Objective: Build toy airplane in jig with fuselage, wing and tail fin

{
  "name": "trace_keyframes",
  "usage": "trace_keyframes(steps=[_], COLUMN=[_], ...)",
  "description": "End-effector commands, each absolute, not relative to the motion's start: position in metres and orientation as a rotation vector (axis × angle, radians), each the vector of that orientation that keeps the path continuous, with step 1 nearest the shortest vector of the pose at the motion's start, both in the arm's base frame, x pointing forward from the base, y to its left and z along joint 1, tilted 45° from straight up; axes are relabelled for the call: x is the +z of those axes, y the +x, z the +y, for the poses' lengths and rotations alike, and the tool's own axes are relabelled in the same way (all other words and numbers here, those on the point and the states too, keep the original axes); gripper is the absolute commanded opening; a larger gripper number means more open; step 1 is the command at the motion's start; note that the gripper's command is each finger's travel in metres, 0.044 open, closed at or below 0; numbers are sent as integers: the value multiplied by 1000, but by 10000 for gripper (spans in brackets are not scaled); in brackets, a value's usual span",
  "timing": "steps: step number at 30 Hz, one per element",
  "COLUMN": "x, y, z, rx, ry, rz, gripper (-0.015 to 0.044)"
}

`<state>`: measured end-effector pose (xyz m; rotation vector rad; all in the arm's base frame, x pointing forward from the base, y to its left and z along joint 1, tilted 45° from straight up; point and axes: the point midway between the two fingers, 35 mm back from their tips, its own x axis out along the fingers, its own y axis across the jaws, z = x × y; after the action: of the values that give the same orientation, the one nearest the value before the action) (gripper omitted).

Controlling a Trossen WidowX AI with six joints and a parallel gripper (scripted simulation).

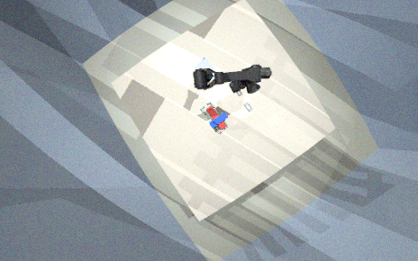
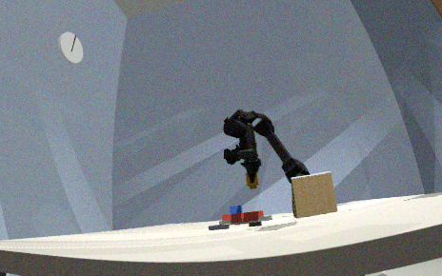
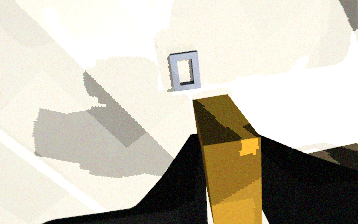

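My gripper [image 2: 252,177] [image 3: 216,138] is shut on the yellow tail fin [image 2: 252,185] [image 3: 236,172], holding it well above the table. The red fuselage [image 1: 211,111] [image 2: 253,215] lies lengthwise in the grey cradle [image 1: 205,106] [image 2: 266,218] and looks level. The blue wing [image 1: 219,120] [image 2: 235,209] lies across the top of the fuselage, towards the end farther from the arm's base; its tab is hidden. The gripper is off to one side of the cradle in the top view, where the arm hides the fingers. The tail socket is too small to make out.
A small grey rectangular frame [image 3: 173,75] lies on the table beyond the held fin in the wrist view. Two low dark pieces [image 2: 219,227] [image 2: 255,224] lie near the cradle. A tan upright panel [image 2: 314,195] stands by the arm's base.
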<state>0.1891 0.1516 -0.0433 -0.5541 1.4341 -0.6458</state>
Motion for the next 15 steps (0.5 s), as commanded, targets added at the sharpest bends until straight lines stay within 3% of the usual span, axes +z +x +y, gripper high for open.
trace_keyframes(steps=[1,15], x=[-38,-10], y=[190,212], z=[155,123], rx=[-643,-597], ry=[-541,-549], rz=[1436,1456], gripper=[0,0])
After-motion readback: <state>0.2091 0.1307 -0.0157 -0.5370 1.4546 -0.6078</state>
